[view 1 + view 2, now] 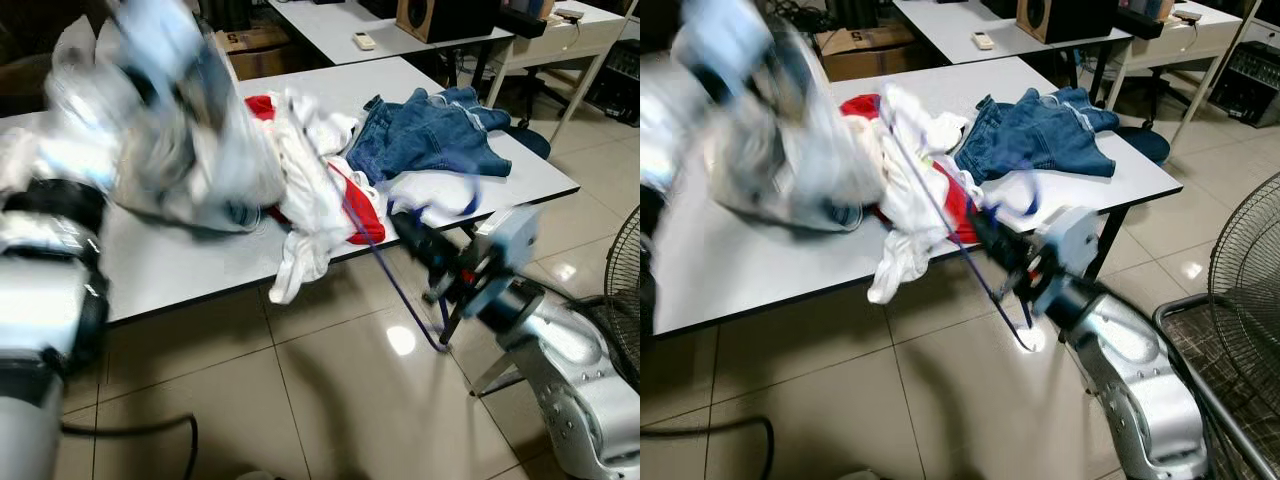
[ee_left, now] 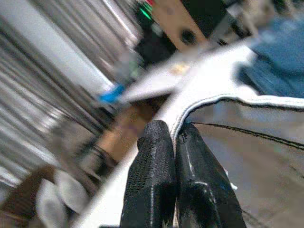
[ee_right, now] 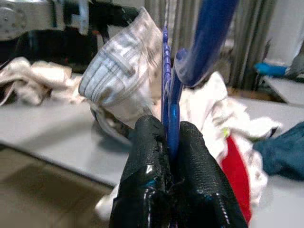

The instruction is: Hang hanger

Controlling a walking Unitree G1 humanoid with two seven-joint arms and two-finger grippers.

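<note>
On the left, the left gripper has its jaws pinched shut on the hem of a pale grey garment, lifted above the desk; that side is smeared with blur, so I would only guess it is a pair of shorts or something like it. In the middle of the desk sits a heap of white and red clothes, one white piece drooping over the front edge, with denim shorts further right. Rightmost, off the desk's front edge, the right gripper has its jaws clamped on the blue hanger, whose thin bar runs up in front of the white heap while its lower end hangs over the floor.

The worry is that the hanger is held up close in front of the pile: swung back, it could snag the white cloth and drag the heap off the desk. The hold on the hem looks slight too, and the garment might slip free.
</note>
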